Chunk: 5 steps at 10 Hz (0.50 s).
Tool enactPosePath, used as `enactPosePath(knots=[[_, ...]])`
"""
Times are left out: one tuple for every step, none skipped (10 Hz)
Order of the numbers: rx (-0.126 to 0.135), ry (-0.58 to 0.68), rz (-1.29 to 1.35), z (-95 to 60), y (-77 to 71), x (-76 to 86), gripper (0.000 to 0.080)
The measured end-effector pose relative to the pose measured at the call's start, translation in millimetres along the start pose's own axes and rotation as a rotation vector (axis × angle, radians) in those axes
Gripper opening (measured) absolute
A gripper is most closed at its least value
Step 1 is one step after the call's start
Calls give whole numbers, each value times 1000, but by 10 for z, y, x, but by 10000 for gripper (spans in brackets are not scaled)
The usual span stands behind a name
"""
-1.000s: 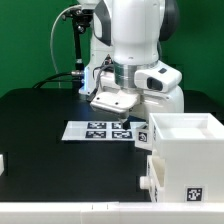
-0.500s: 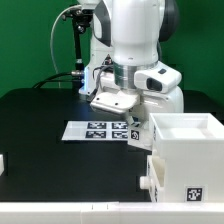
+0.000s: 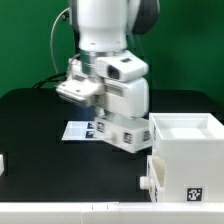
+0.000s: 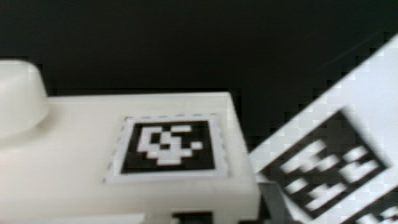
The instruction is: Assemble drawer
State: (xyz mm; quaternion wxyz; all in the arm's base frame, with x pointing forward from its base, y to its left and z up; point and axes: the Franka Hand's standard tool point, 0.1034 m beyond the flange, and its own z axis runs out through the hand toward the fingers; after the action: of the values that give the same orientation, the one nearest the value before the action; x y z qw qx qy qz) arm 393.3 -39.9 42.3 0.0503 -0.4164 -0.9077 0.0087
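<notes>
The large white drawer shell (image 3: 186, 152) stands open-topped at the exterior view's right, with a tag on its front. A round-knobbed tray part (image 3: 150, 180) sits against its left side. My gripper (image 3: 100, 108) is shut on a white drawer tray (image 3: 125, 112), which is tilted and held just above the table left of the shell. In the wrist view the tray's tag (image 4: 169, 146) and its round knob (image 4: 18, 95) show at the lower left. A dark fingertip (image 4: 267, 200) shows at the tray's edge.
The marker board (image 3: 78, 130) lies on the black table behind the held tray, and also shows in the wrist view (image 4: 338, 150). A small white piece (image 3: 2, 165) lies at the exterior view's left edge. The arm's base stands at the back.
The arm has swung toward the exterior view's left. The drawer tray has come away from the shell's side with the gripper and now covers part of the marker board.
</notes>
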Motion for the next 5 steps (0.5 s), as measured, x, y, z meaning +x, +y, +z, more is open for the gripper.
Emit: enactPosePath(knots=[[0,0,1,-4,-99,-68,38],[1,3,19,5,-101,-64,38],[2,4,20,9,-104,-63,38],[2,5,21,12,-108,-65,38],[3,6,26,13,-118,-73,38]])
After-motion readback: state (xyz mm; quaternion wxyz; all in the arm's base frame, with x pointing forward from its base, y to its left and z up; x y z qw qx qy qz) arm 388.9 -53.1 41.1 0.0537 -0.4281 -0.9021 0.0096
